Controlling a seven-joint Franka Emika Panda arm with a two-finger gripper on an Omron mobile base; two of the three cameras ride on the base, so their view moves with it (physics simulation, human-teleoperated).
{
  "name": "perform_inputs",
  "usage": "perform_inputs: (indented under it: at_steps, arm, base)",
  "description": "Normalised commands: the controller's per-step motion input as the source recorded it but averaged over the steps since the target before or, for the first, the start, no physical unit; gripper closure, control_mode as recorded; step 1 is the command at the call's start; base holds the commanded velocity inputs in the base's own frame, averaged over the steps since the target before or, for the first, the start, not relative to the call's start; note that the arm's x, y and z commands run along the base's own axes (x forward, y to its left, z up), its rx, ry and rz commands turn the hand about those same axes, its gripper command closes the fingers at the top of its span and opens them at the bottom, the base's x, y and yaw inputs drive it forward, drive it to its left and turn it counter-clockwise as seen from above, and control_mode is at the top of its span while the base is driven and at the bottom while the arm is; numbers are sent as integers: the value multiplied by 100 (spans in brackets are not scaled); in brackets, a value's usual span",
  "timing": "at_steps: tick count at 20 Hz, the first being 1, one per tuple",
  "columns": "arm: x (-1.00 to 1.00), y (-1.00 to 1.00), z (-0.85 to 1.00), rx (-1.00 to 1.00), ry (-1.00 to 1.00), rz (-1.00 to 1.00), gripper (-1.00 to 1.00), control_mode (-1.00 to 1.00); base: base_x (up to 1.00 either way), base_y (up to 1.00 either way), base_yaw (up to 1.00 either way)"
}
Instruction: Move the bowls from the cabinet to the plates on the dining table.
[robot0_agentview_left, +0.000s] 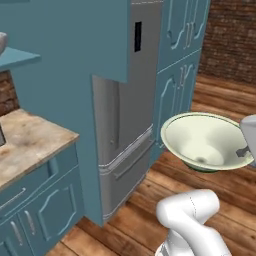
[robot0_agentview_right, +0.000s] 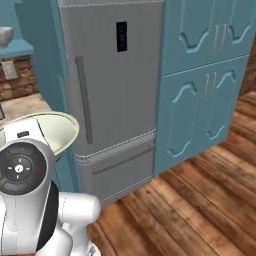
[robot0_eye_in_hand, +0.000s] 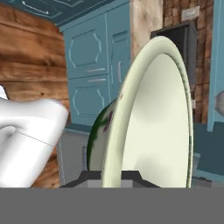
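We see a plank wood floor (robot0_agentview_right: 200, 200), a brick wall (robot0_agentview_left: 230, 40), a steel fridge (robot0_agentview_right: 112, 95) set among tall teal cupboards (robot0_agentview_right: 205, 85), and at left a beige marbled counter (robot0_agentview_left: 30, 142) over teal drawers. A grey-white bowl (robot0_agentview_left: 2, 42) sits on the teal shelf (robot0_agentview_left: 17, 57) up left; what it contains we cannot tell. Our gripper (robot0_eye_in_hand: 112, 177) is clamped narrow on the rim of the pale yellow-green bowl (robot0_agentview_left: 205, 140), carried tilted above the floor, glossy and empty inside, darker green underneath.
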Motion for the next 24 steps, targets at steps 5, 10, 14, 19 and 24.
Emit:
perform_inputs:
  at_steps: [5, 10, 14, 19, 24]
  arm:
    - [0, 0, 0, 0, 0, 0, 100, 100]
    - [0, 0, 0, 0, 0, 0, 100, 100]
    - [0, 0, 0, 0, 0, 0, 100, 100]
    - [0, 0, 0, 0, 0, 0, 100, 100]
    - [0, 0, 0, 0, 0, 0, 100, 100]
  base:
    - [30, -14, -40]
    - [33, -9, -40]
    - [34, -7, -40]
    - [34, -5, -40]
    - [36, -2, -39]
